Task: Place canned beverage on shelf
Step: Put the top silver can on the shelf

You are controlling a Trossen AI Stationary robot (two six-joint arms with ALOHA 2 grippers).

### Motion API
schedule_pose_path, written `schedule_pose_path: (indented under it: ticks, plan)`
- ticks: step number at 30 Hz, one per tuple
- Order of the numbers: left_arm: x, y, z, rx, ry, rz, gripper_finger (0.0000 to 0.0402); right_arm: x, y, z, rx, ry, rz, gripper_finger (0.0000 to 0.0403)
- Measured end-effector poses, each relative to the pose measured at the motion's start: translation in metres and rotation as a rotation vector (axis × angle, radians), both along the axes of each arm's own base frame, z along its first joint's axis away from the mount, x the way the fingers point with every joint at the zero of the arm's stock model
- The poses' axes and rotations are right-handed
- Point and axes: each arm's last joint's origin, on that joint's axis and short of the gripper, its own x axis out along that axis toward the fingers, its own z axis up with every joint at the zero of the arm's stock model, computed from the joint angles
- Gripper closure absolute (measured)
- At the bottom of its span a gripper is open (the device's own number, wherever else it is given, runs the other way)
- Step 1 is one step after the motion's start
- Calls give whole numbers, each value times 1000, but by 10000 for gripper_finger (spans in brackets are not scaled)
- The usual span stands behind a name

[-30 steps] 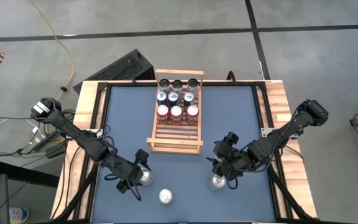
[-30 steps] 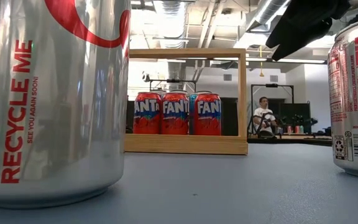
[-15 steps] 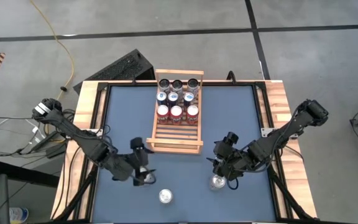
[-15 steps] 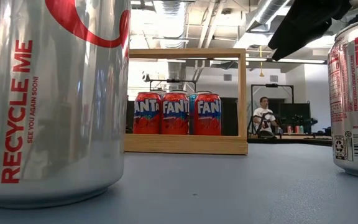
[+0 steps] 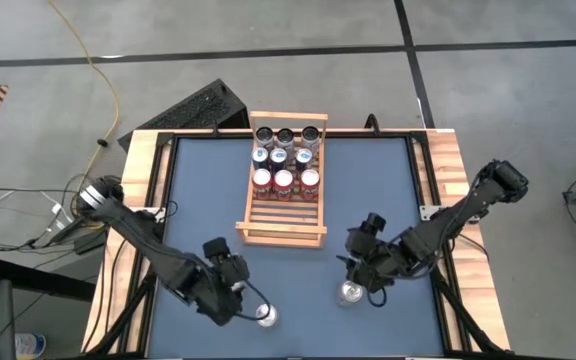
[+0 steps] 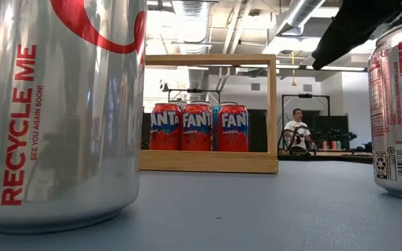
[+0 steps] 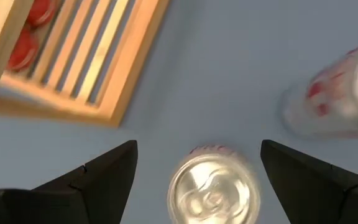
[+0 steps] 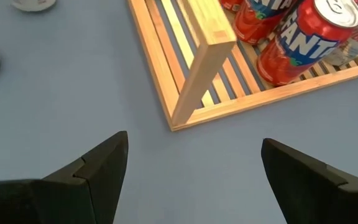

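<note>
On the blue table [image 5: 198, 190] a light-wood slatted shelf [image 5: 280, 222] sits toward the far side, centre. Nine cans fill its far part in three rows; the nearest row is red Fanta cans [image 5: 284, 181], upright. The near slats of the shelf are bare.

Left gripper [image 5: 240, 296] is over the near edge of the table, just beside a silver can [image 5: 267, 316] standing upright there. Left wrist view: fingers [image 7: 104, 171] are spread wide, the silver can top [image 7: 213, 190] sits between them, no contact visible. A second silver can [image 7: 344, 102] shows blurred farther off in the same view, and a corner of the shelf [image 7: 86, 62] with red cans.

Right gripper [image 5: 360, 270] is near the front right of the table, on the shelf side of a third silver can [image 5: 349, 294], which stands upright. Right wrist view: fingers [image 8: 101, 165] are apart, nothing held between them, only bare table and the shelf rail [image 8: 207, 56] ahead with Fanta cans [image 8: 306, 34] behind it.

Low view: big silver can with red "RECYCLE ME" print [image 6: 58, 111] fills the left, another silver can [image 6: 400, 111] at the right edge, shelf [image 6: 211, 162] between them farther back with Fanta cans [image 6: 197, 127]. Dark arm part [image 6: 354, 24] hangs over the right-hand can. A person [image 6: 297, 129] sits in the room behind.

All three silver cans are on the table, well apart from the shelf.
</note>
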Motion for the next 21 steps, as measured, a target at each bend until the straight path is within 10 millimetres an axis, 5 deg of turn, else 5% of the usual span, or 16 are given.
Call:
schedule_pose_path:
  ticks: [8,21]
  plan:
    - [11,-15,-17,-43,132,4,73,-4,6,0,-7,4,34,65]
    - [8,-8,-17,-13,125,156,73,-7,12,0,-3,2,54,65]
